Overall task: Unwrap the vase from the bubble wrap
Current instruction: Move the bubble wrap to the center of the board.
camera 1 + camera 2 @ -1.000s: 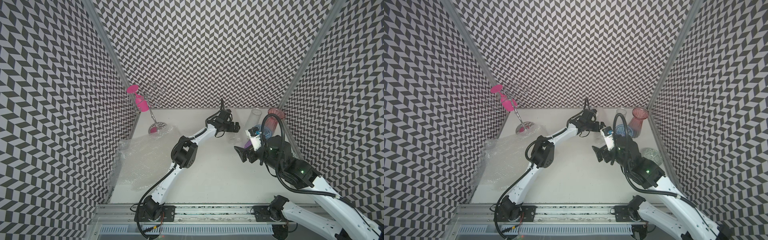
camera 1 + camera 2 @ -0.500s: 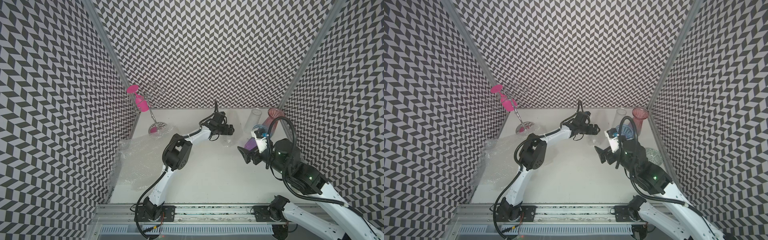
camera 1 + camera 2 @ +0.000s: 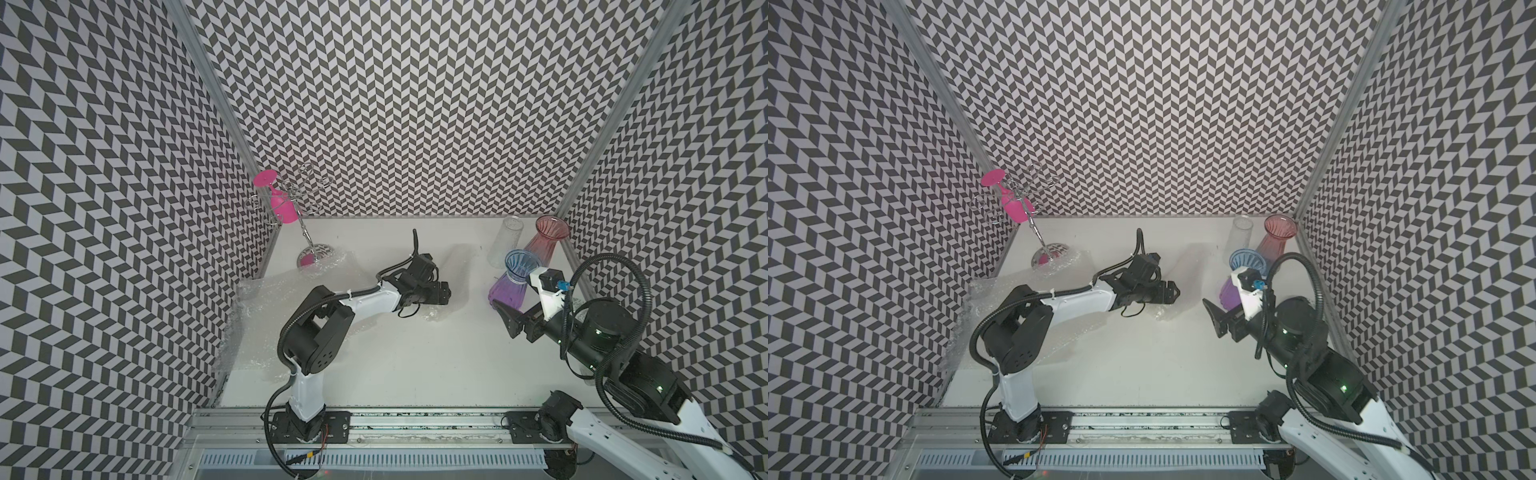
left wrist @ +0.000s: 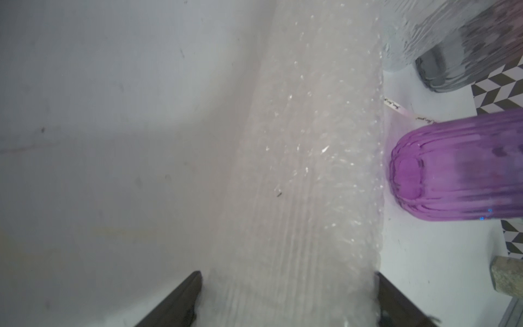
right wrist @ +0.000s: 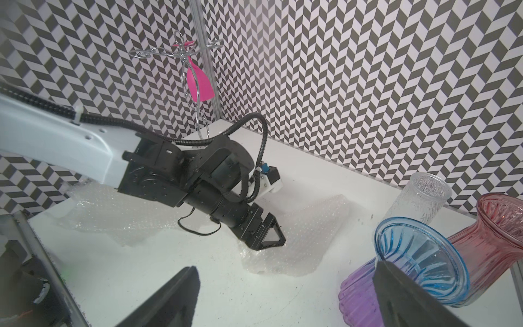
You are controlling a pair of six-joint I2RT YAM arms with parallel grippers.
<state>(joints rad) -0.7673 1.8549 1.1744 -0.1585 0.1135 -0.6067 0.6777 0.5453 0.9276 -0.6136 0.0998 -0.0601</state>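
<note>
backed the right fingers (image 5: 175, 297) off the vase (image 3: 509, 286), spread wide and empty. left it bare and upright at the desk's (image 3: 415, 374) back right, beside other glassware. drew back the left fingers (image 5: 266, 235), apart astride a loose sheet of bubble wrap (image 5: 305, 235), not visibly pinching. looks unwrapped; only clearing wrap remains.

The left wrist view crops the blurred purple vase (image 4: 452, 175).

Looking past the wide-spread right gripper (image 5: 285, 267) at the left gripper (image 5: 271, 236) angled down over crinkled bubble wrap (image 5: 308, 226), near a blue-and-purple vase (image 5: 410, 254), a red vase (image 5: 498, 226) and a clear glass vase (image 5: 421, 198).
</note>
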